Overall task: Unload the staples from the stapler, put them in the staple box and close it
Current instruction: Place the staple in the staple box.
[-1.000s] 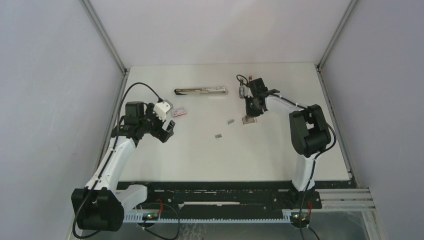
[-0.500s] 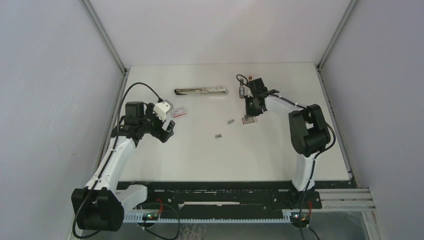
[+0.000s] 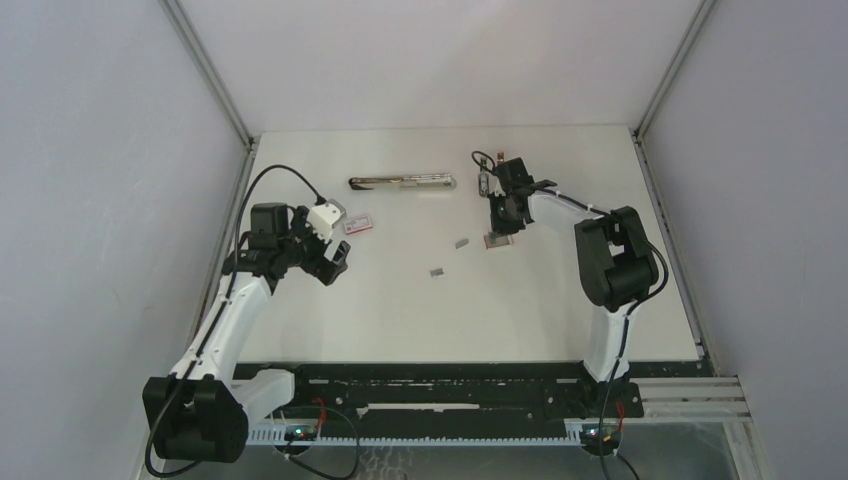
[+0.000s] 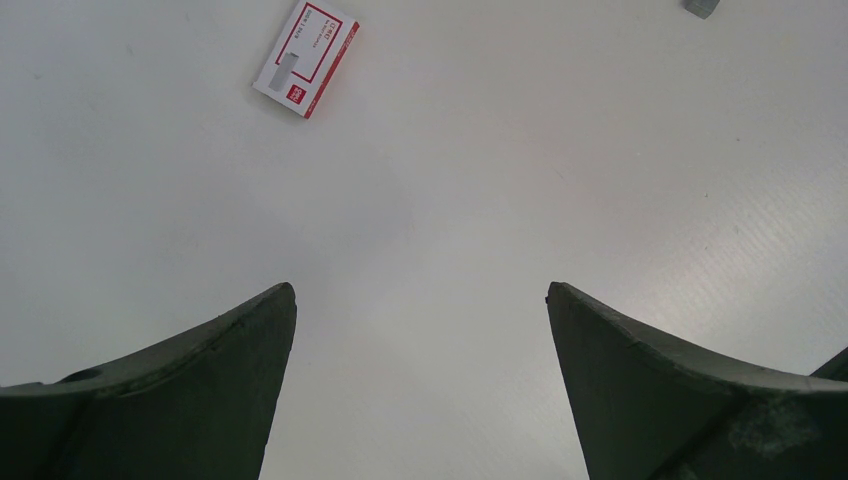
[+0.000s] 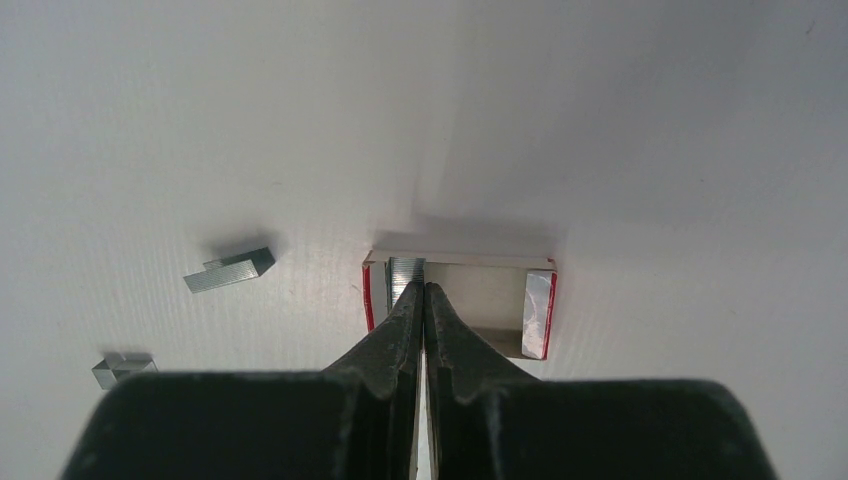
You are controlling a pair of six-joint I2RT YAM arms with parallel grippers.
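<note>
**Right pincer shut at the staples in the tray**

A small open tray (image 5: 490, 300) is seen on the table (image 3: 400, 320). The right pincer (image 5: 422, 288) is placed right over the tray's left end. Its two fingers (image 5: 395, 325) are pressed tight together. A short strip of staples (image 5: 405, 268) is seen in that same corner of the tray, just past the tips and touching them. Whether it is pinched cannot be told, as part of it is hidden by the tips. The strip seems to be pointed the same way as the fingers, toward the tray's far wall. The tray's long side is laid across them.

Two more strips are laid on the table to the left of the tray. The near strip (image 5: 230, 270) is laid almost side to side, and the far strip (image 5: 122, 368) is a bit farther off.

The stapler (image 3: 400, 183) is laid open and flat, well left of the tray and farther back, with its long side running left to right.

The left pincer (image 4: 420, 290) is spread wide with nothing in it, well left of the tray. A box (image 4: 305, 58) is seen close by it. The tray's strip is much nearer to the right arm, so it is likely best handled by that arm.
</note>
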